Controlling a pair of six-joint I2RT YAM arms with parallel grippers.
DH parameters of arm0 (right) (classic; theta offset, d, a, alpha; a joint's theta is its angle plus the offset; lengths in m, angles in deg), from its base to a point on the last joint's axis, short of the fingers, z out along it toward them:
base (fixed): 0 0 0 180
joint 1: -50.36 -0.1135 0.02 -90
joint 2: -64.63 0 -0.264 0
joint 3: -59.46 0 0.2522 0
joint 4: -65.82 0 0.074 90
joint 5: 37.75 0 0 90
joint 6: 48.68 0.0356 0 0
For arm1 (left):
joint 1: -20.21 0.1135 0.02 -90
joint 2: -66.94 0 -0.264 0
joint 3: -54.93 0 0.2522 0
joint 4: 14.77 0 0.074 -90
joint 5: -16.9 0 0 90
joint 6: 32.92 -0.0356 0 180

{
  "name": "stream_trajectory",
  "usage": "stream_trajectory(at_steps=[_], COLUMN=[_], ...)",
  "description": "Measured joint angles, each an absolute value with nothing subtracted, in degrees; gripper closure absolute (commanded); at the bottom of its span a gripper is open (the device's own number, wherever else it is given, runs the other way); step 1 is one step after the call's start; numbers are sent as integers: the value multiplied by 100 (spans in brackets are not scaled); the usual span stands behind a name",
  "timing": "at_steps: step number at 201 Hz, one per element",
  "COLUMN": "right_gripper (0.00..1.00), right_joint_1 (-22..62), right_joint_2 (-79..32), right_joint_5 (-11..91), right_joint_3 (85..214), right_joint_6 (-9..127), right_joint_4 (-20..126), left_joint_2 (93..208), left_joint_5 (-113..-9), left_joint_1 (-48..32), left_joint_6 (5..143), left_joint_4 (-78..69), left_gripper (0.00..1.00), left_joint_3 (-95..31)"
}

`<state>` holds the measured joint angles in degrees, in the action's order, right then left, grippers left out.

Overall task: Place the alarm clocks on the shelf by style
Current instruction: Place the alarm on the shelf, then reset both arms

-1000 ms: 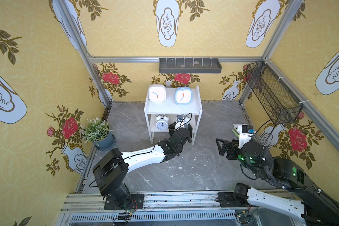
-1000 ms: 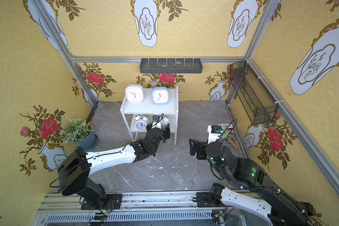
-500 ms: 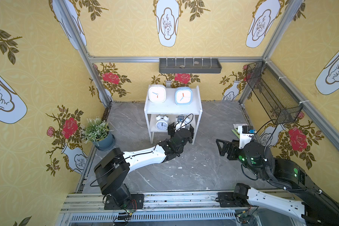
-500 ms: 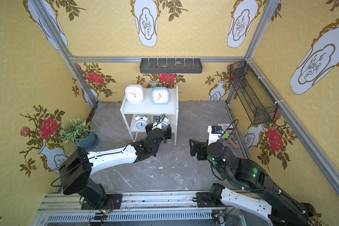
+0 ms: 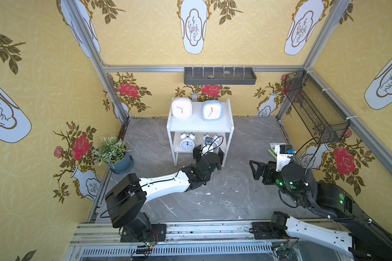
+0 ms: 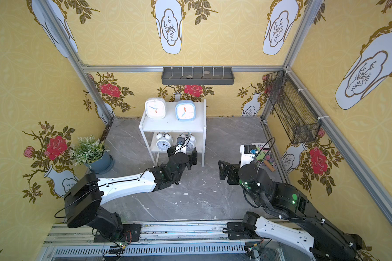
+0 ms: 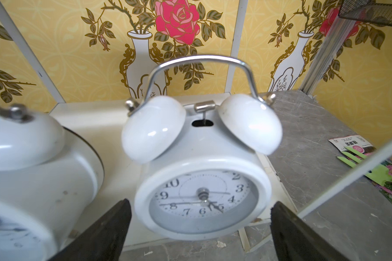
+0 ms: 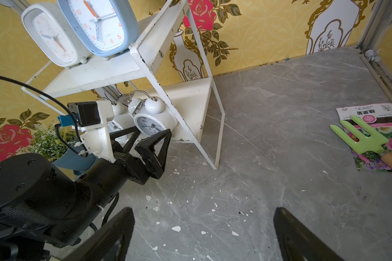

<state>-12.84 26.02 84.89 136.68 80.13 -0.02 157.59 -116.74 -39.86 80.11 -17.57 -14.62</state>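
Between the left fingers point(image 7: 104, 232), which stand spread wide and grip nothing, sits a round twin-bell clock point(image 7: 201, 180) on the lower board of the shelf point(image 5: 199, 126), its face towards them. A clear gap shows on each side, so neither finger touches it. Just beside it, outside the fingers, stands the other bell clock point(image 7: 32, 169). On the board above are the white square clock point(image 5: 181, 109) and the blue square clock point(image 5: 212, 110). I judge the clock between the fingers light, hard and glossy, so likely slippery; its bells, thin wire handle and face cover look easy to bend or crack. The round body below the bells, taken across its sides, seems the safest hold. The right fingers point(image 8: 113, 235) are spread and empty too, over bare table point(image 8: 281, 135), well apart from the shelf
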Motion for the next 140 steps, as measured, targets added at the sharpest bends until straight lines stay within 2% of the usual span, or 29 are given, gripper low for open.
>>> stream_trajectory(at_steps=[86, 117, 140], right_gripper=[2, 2, 2], right_joint_1=[-1284, -1271, -1229], right_joint_2=[2316, 1542, 1016], right_joint_5=[8570, 8531, 8422], right_joint_3=[13673, 13832, 13893], right_joint_6=[8031, 8026, 8024], right_joint_4=[3, 118, 311], left_joint_2=[14773, 13762, 12946], left_joint_5=[-11761, -11698, -11639], left_joint_1=[-4476, -4760, -4788], left_joint_6=[8133, 8417, 8728], left_joint_4=[-1189, -365, 813], left_gripper=[1, 1, 1], left_joint_3=[-795, -433, -612])
